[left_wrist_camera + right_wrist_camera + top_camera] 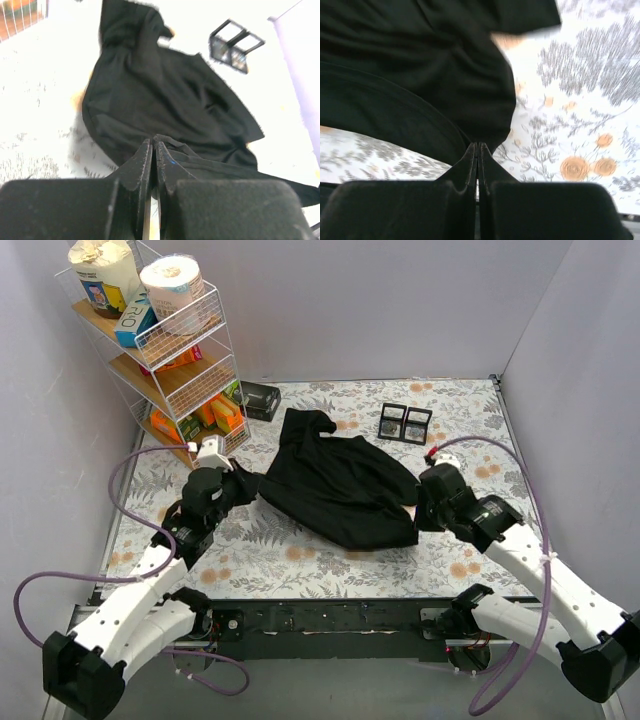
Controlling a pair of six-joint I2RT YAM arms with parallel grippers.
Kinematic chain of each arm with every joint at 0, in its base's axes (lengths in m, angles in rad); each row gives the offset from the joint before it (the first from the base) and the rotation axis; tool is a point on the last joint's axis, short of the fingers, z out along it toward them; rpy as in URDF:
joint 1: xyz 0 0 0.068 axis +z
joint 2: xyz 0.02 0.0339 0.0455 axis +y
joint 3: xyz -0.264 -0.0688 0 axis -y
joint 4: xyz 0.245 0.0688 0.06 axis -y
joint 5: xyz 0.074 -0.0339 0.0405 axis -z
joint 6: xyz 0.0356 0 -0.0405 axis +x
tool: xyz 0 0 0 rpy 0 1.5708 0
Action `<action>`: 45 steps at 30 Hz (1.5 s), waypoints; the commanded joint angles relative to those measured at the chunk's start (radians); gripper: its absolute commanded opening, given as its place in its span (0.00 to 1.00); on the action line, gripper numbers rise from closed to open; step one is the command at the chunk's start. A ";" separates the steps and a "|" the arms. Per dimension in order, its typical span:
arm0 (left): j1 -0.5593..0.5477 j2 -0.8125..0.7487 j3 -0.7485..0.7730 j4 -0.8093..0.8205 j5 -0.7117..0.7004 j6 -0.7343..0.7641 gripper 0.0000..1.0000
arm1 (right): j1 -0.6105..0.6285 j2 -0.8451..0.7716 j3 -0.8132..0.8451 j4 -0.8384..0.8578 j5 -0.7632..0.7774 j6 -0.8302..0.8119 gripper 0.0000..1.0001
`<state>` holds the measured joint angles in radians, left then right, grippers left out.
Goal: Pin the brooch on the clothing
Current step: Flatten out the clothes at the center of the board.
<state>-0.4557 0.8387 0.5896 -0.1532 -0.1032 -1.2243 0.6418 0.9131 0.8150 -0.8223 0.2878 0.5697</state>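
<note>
1. The left tool [153, 146] is clenched on a fold at the near left edge of the clothing [335, 480].
2. The right tool [478, 146] is clenched on the near right edge of the same garment.
3. The clothing lies crumpled on the floral worktop [300, 560], between the two tools.
4. Two black frame boxes [405, 423] stand beyond the clothing, near it but not touching it.
5. A wire rack [180, 370] holding packets stands at the far left.

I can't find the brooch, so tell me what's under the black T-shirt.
Only the floral table cover shows around the T-shirt. Whatever lies beneath is covered by its crumpled fabric; no brooch is visible anywhere.
</note>
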 commanded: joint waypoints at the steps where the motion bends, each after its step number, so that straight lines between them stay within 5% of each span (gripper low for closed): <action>1: 0.000 -0.093 0.117 0.021 -0.052 0.092 0.00 | 0.004 -0.025 0.231 0.003 0.092 -0.114 0.01; 12: 0.002 -0.040 0.553 0.188 0.078 0.299 0.00 | 0.005 0.049 0.781 0.236 0.074 -0.540 0.01; 19: 0.002 0.060 0.848 0.242 0.183 0.318 0.00 | 0.004 0.153 1.144 0.307 -0.013 -0.629 0.01; 31: 0.003 0.233 0.903 0.193 0.073 0.304 0.00 | 0.001 0.242 1.046 0.460 0.056 -0.708 0.01; 37: 0.117 0.434 0.883 0.276 0.152 0.256 0.00 | -0.111 0.404 1.046 0.528 -0.022 -0.714 0.01; 45: 0.160 0.707 1.301 0.322 0.240 0.267 0.00 | -0.329 0.624 1.355 0.658 -0.275 -0.642 0.01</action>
<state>-0.3054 1.5631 1.6394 0.0872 0.0696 -0.9672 0.3717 1.5471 1.9644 -0.3450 0.1410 -0.0982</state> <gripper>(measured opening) 0.021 0.022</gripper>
